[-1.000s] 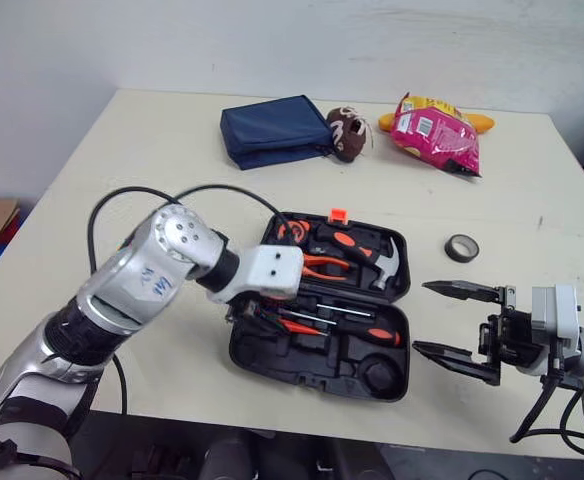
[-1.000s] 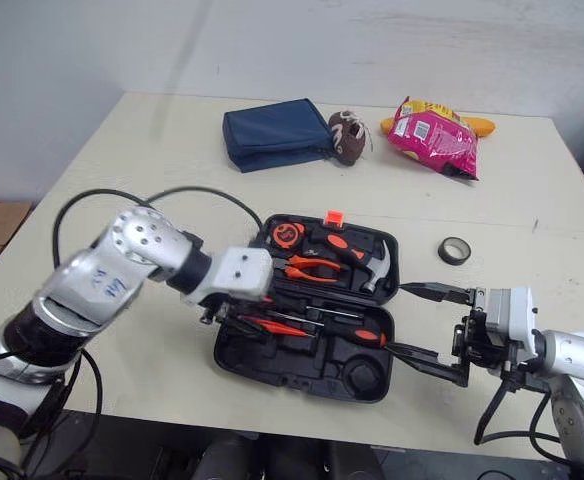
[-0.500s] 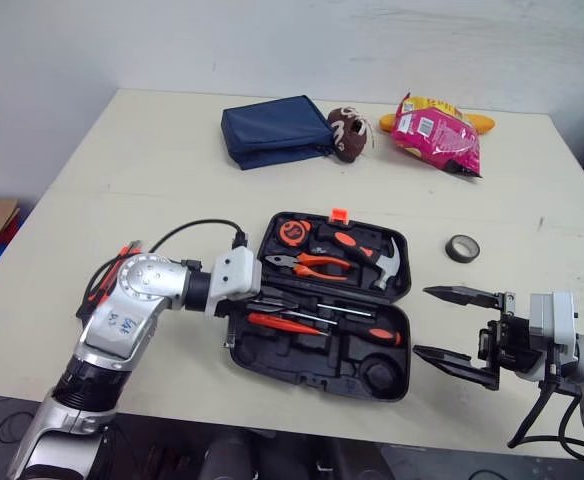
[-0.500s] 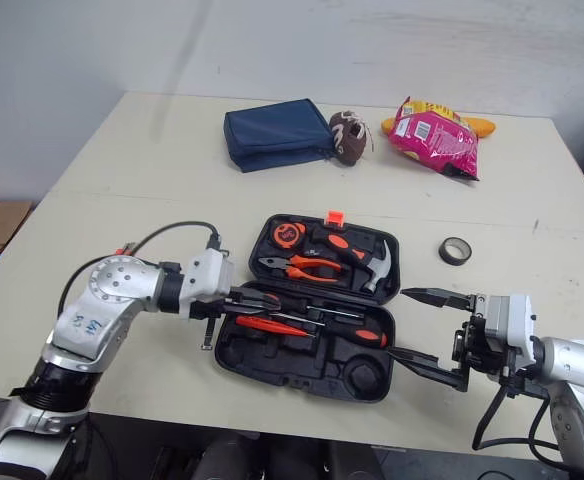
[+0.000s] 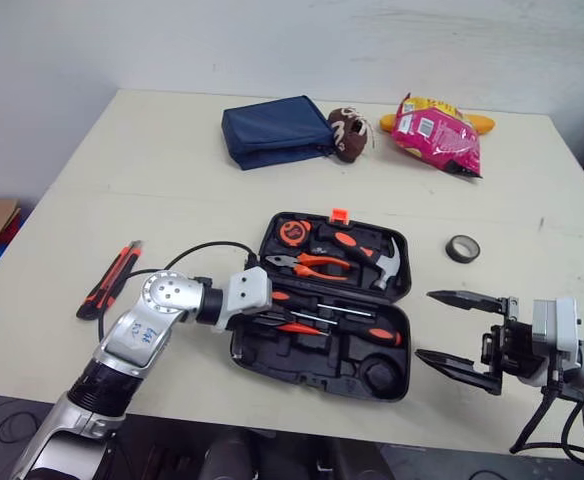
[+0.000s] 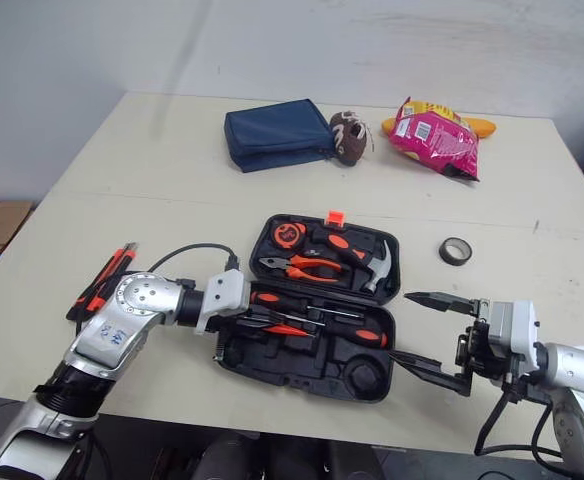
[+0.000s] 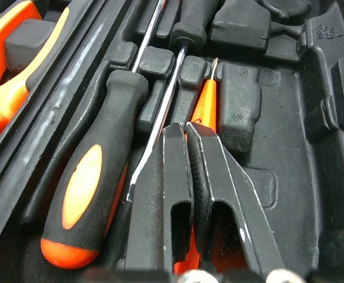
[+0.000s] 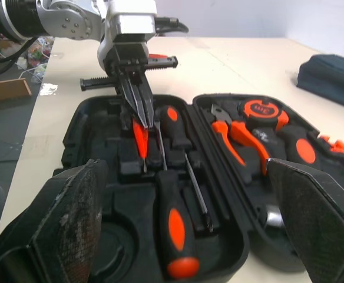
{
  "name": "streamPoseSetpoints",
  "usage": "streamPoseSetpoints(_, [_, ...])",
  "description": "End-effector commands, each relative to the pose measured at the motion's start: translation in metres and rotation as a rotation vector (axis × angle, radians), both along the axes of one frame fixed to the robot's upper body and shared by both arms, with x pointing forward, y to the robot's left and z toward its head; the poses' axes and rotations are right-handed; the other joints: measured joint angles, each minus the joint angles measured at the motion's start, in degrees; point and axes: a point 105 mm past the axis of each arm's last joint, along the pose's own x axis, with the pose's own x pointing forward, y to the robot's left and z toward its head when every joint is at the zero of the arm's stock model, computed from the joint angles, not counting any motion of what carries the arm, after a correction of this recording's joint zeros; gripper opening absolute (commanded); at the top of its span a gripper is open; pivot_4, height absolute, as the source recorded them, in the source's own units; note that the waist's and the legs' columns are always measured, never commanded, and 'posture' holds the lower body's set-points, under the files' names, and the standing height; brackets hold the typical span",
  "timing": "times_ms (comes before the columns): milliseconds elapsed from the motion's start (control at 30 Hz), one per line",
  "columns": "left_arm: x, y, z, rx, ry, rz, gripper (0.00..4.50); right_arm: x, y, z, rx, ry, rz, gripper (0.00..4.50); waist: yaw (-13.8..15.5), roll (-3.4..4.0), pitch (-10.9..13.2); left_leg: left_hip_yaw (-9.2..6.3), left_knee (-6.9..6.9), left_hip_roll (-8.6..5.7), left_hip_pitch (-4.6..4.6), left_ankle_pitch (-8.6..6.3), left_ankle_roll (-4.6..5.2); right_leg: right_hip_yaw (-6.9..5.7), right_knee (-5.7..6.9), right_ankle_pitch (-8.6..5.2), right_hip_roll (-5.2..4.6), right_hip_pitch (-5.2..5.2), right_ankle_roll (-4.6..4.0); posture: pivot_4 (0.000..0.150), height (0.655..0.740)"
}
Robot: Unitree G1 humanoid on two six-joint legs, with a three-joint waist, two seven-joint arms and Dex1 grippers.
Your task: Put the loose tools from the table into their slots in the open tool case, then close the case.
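My left claw (image 7: 187,125) is pinched narrow, small orange screwdriver (image 7: 204,105) right under its tips inside tool case (image 5: 317,372). Right claw (image 5: 424,323) gapes wide, case just beside it.

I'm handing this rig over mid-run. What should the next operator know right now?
Left gripper: shut, empty, just over the small orange screwdriver, down in the near half of the tool case, beside the larger screwdrivers.
Right gripper: open, empty, hovering right of the case.
Done: tape measure, pliers and hammer sit in the far half.
Left: seat the screwdriver; fetch the utility knife, on the table left of the case, and the tape roll to its right; close the case.
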Motion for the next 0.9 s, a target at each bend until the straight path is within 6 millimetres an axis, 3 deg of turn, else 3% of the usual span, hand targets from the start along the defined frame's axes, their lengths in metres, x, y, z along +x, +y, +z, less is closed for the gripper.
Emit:
streamPoseSetpoints(33, [-0.003,0.002,-0.014,0.065,0.041,-0.005,0.06,-0.002,-0.006,0.007,0.001,-0.051,-0.017,4.50,-0.04,0.00,-0.01,0.00,0.00,0.00,0.03,0.00,0.00,0.00,0.01,0.00,0.00,0.02,0.00,0.150,0.7400])
streamPoseSetpoints(300, [-0.005,0.007,-0.034,0.181,0.065,0.006,0.06,0.000,-0.013,-0.002,0.002,-0.051,-0.023,4.50,0.02,0.07,-0.13,0.00,-0.02,0.00,0.13,-0.01,0.00,0.00,-0.01,0.00,0.00,0.13,0.00,0.150,0.7400])
streamPoseSetpoints(467, [-0.004,0.009,-0.034,0.185,0.032,0.003,0.06,0.001,-0.017,-0.005,0.004,-0.055,-0.026,4.50,-0.11,0.13,-0.19,0.00,-0.05,0.01,0.31,-0.10,0.06,0.00,-0.07,0.00,0.00,0.33,0.00,0.150,0.7400])
streamPoseSetpoints(667, [-0.006,0.001,0.008,-0.037,-0.244,-0.129,0.06,0.006,-0.024,-0.003,0.009,-0.093,-0.079,4.50,-0.04,0.21,-0.23,0.00,-0.04,0.03,0.31,-0.34,0.35,-0.02,-0.11,0.00,-0.01,0.33,-0.01,0.150,0.7400])
streamPoseSetpoints(767, [-0.003,0.024,0.039,-0.166,-0.364,-0.081,0.06,0.008,-0.050,0.004,-0.040,-0.096,-0.159,4.50,-0.03,0.22,-0.22,0.03,-0.01,0.02,0.15,-0.36,0.36,-0.03,-0.09,0.00,-0.04,0.16,-0.01,0.150,0.7400])
streamPoseSetpoints(867, [0.004,0.053,0.055,-0.216,-0.350,0.040,0.06,0.012,-0.078,0.010,-0.087,-0.116,-0.250,4.50,-0.13,0.23,-0.21,0.08,0.06,0.02,0.05,-0.38,0.38,-0.04,-0.09,0.01,-0.08,0.06,0.00,0.150,0.7400])
streamPoseSetpoints(900, [0.006,0.070,0.062,-0.239,-0.333,0.117,0.30,0.012,-0.091,0.012,-0.110,-0.125,-0.294,4.50,-0.12,0.23,-0.21,0.10,0.03,0.02,0.08,-0.38,0.40,-0.04,-0.09,0.01,-0.08,0.07,0.01,0.150,0.7400])
